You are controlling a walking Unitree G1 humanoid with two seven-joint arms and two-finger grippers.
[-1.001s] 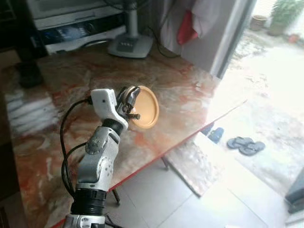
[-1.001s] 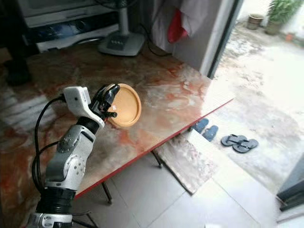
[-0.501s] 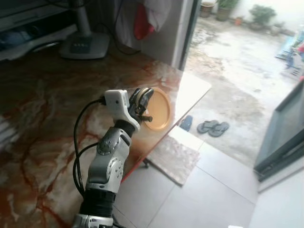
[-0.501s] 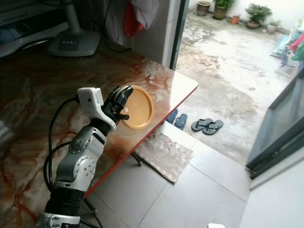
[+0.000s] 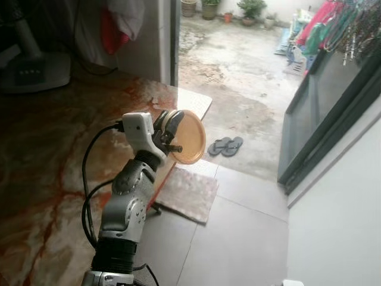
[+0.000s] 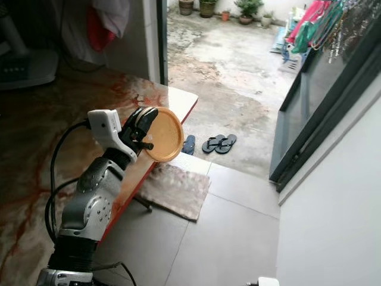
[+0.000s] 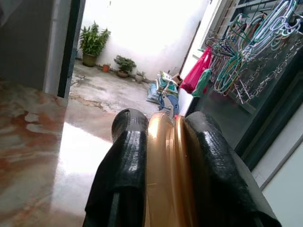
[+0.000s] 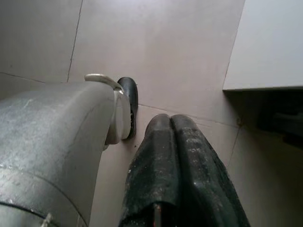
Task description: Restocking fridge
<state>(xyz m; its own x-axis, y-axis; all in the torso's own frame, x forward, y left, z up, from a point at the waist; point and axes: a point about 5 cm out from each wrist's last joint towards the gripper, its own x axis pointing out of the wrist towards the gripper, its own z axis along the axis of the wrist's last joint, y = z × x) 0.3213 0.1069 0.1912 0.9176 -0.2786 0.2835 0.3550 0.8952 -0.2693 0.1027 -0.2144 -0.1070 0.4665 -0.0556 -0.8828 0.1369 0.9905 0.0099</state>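
From my head camera the marbled red-brown counter (image 5: 53,149) runs along my left, its corner ending at an open doorway onto a grey concrete yard (image 5: 238,65). My left arm is raised over the counter's edge, and my left gripper (image 5: 171,132) is clamped on an orange plate (image 5: 189,137), held on edge above the floor tiles (image 5: 238,238). A patterned mat (image 5: 187,193) lies below, a pair of sandals (image 5: 226,145) just outside. The left wrist view adds what the head misses: both black fingers (image 7: 125,165) pressing the plate's rim from either side, potted plants (image 7: 92,45) against a white wall, hangers (image 7: 246,52) on a rack. The right wrist view looks down at pale floor tiles; my right gripper (image 8: 173,142) hangs idle, fingers pressed together on nothing. Compared with a second ago, my view has swung right: the fan base has slid to the far left, the yard and dark sliding door frame (image 5: 321,131) have come in, and the plate stays in my grip.
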